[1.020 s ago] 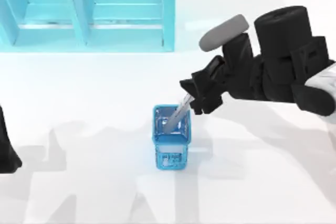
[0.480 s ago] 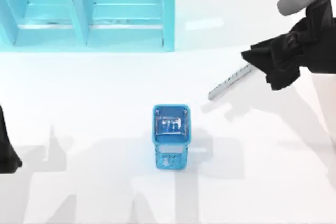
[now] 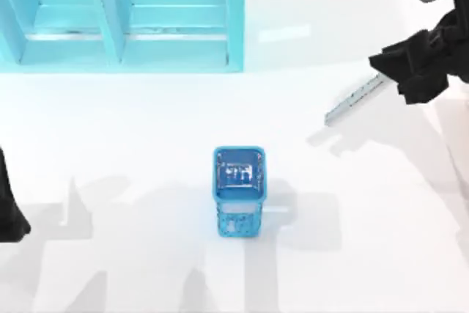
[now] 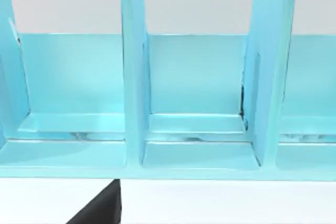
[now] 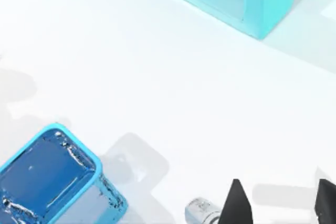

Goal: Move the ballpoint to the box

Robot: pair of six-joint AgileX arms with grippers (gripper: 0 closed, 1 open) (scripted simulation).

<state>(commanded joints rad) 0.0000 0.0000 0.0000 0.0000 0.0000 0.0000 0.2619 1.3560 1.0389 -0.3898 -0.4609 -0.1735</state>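
The ballpoint (image 3: 355, 100) hangs above the table at the right, its silver-grey barrel slanting down towards the left. My right gripper (image 3: 399, 72) is shut on its upper end, which the black fingers hide. The box (image 3: 239, 181), a small blue open-topped container, stands at the table's middle, well left of the pen tip. In the right wrist view the barrel's end (image 5: 201, 211) pokes out beside one finger (image 5: 236, 205), with the box (image 5: 52, 177) farther off. My left arm (image 3: 9, 207) is parked at the left edge.
A large light-blue shelf unit (image 3: 124, 16) with upright dividers stands along the back left, and the left wrist view looks straight into its compartments (image 4: 194, 93). The white tabletop (image 3: 146, 122) lies between the shelf and the box.
My right gripper has carried the ballpoint from over the box's opening up and away to the back right. The box has not moved, and the left arm stays still.
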